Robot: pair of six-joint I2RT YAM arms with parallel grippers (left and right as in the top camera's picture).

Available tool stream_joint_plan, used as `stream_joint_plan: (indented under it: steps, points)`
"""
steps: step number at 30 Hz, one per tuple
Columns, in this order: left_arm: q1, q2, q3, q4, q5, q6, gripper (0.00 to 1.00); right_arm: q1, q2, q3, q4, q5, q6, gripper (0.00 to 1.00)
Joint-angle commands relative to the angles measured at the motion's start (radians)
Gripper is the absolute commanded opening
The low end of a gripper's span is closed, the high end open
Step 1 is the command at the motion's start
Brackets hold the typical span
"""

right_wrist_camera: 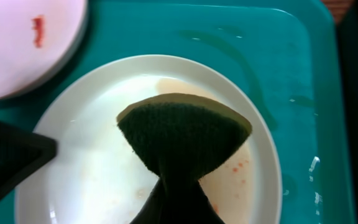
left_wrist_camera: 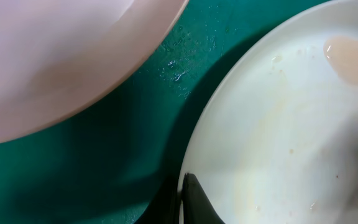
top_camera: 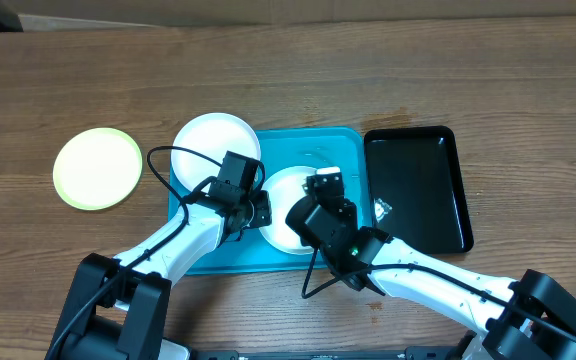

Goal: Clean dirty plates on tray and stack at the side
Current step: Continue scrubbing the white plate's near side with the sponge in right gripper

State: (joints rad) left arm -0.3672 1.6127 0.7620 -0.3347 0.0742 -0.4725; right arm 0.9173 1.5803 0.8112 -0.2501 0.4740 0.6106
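A white dirty plate (top_camera: 283, 200) lies in the middle of the turquoise tray (top_camera: 343, 150). My left gripper (left_wrist_camera: 185, 186) is shut on this plate's left rim (left_wrist_camera: 278, 124). My right gripper (right_wrist_camera: 179, 186) is shut on a dark green sponge (right_wrist_camera: 185, 134), which presses on the same plate (right_wrist_camera: 104, 168) beside orange specks (right_wrist_camera: 238, 165). A second white plate (top_camera: 215, 145) with a red smear (right_wrist_camera: 38, 30) overlaps the tray's upper left corner. The green-rimmed plate (top_camera: 96, 168) rests on the table to the left, off the tray.
A black tray (top_camera: 418, 185) lies right of the turquoise one, with a small pale scrap (top_camera: 381, 208) at its left edge. Water glistens on the turquoise tray floor (right_wrist_camera: 278, 62). Wooden table (top_camera: 268, 60) stretches behind.
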Motion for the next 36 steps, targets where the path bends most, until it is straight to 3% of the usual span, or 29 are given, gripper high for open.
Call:
stream_joint_plan:
  steps: [1,13,21,36]
  points:
    - [-0.006,0.039,-0.013,-0.015,-0.022,-0.007,0.04,0.000,0.000,-0.022,0.014,0.063,0.084,0.04]
    - [-0.006,0.039,-0.013,-0.015,-0.022,-0.007,0.04,-0.005,0.004,-0.103,0.101,0.008,0.095,0.04]
    - [-0.006,0.039,-0.013,-0.015,-0.022,-0.007,0.04,-0.005,0.072,-0.124,0.207,0.007,0.012,0.04]
    - [-0.006,0.039,-0.013,-0.016,-0.022,-0.006,0.04,-0.011,0.146,-0.125,0.258,0.031,0.013,0.04]
